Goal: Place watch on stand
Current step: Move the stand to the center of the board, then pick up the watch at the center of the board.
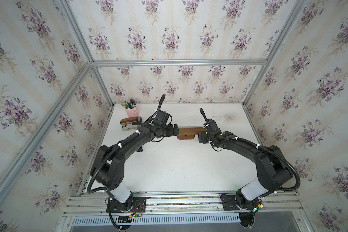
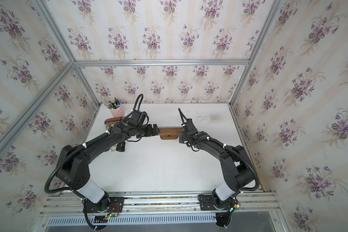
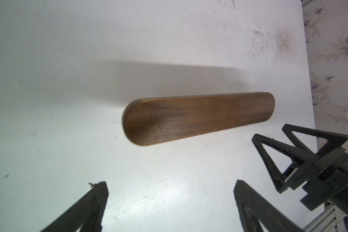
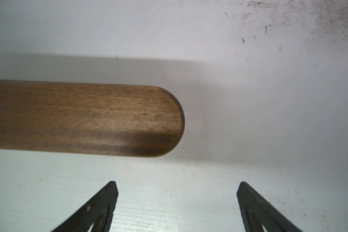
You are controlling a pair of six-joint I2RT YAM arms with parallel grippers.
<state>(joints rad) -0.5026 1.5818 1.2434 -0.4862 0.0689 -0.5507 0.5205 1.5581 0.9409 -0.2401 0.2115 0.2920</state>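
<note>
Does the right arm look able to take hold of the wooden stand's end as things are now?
Probably yes. The right gripper is open and faces the rounded end of the stand; only bare table lies between them, and the left gripper is at the opposite end.

We see the stand point(image 1: 190, 131) on the surface point(image 1: 179, 170), behind its middle, with the bar running left to right. Our left claw point(image 1: 176, 129) hangs just beside the bar's left end and our right claw point(image 1: 201, 138) just beside its right end. A pen cup point(image 1: 132, 112) stands in the back left corner, with a stapler point(image 1: 130, 124) just before it. The watch point(image 2: 120, 147) lies under our left forearm.
</note>
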